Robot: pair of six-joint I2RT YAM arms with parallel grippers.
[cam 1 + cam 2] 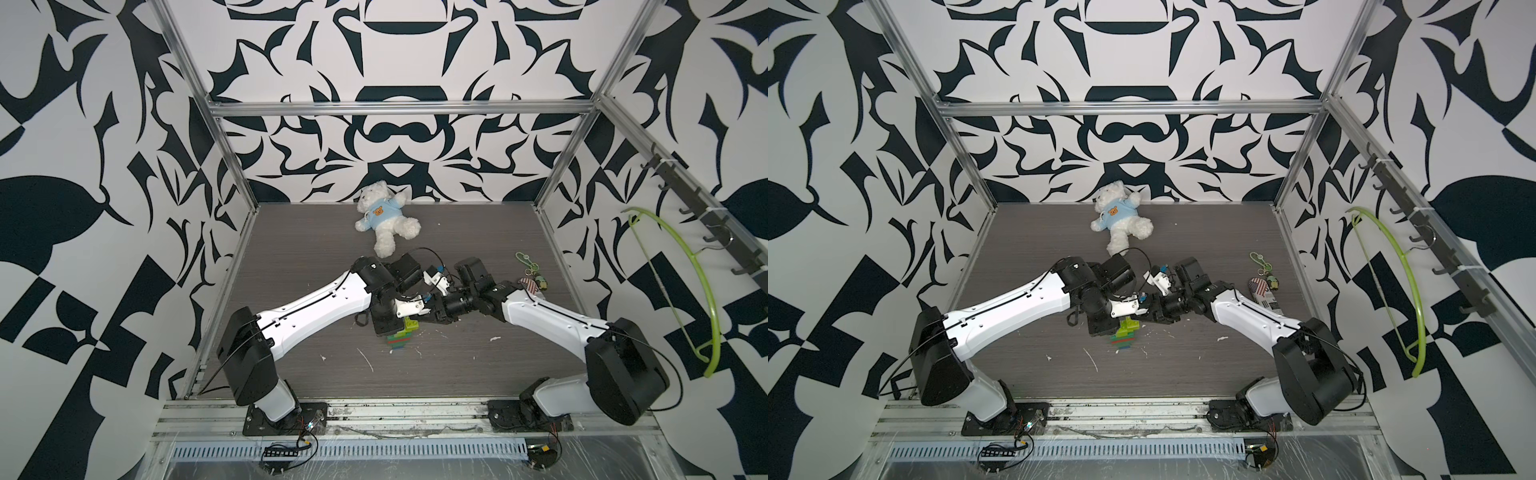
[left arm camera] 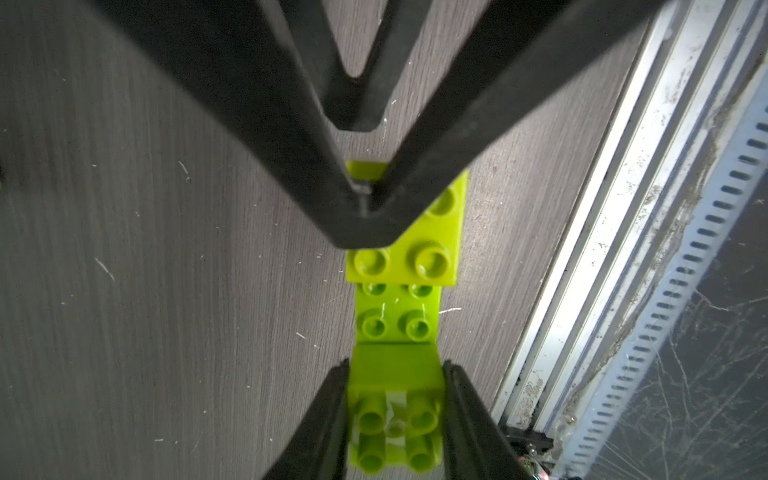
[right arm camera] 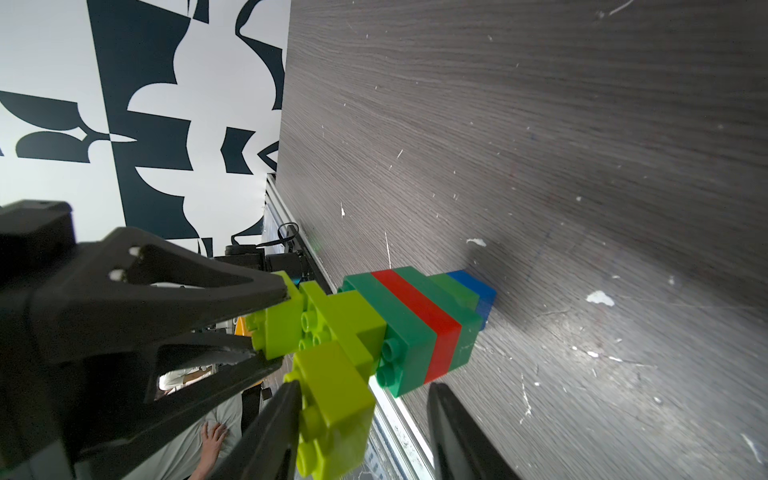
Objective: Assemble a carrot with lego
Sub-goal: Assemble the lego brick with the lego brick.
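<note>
Two grippers meet at the carrot [image 1: 400, 338], which stands on its blue tip [image 3: 473, 293] about midway between the worktop's [image 1: 457, 370] left and right edges, nearer the front edge than the back. Its long axis runs straight up from the surface: blue, dark green, red, dark green, then the lime-green fork on top, studs upward.

Your left gripper [image 2: 395, 386] hangs over it from above, clamped narrow on a lime-green brick [image 2: 395, 368], one finger on each side wall. That brick sits at the very top of the stack, overlapping the studded lime piece below it; whether it is pressed fully home you cannot tell. I'd judge it the last prong of the fork, so the build looks nearly done.

Your right gripper [image 3: 361, 386] reaches in sideways from the right-edge side, jaws one above the other and half spread around the other fork brick [image 3: 332, 407]. The upper finger [image 3: 270, 432] lies against it; a gap shows between brick and lower finger, so don't count that a grip.

The coming move turns on this: the held brick appears to lie right over its studs, so the press should go down along the carrot's axis, the right arm bracing against a topple.

No writing shows on the bricks. The teddy bear [image 1: 384, 218] by the back edge wears a bear-face patch, no words; the flag-patterned item [image 1: 1258, 286] near the right edge carries print too small to read
</note>
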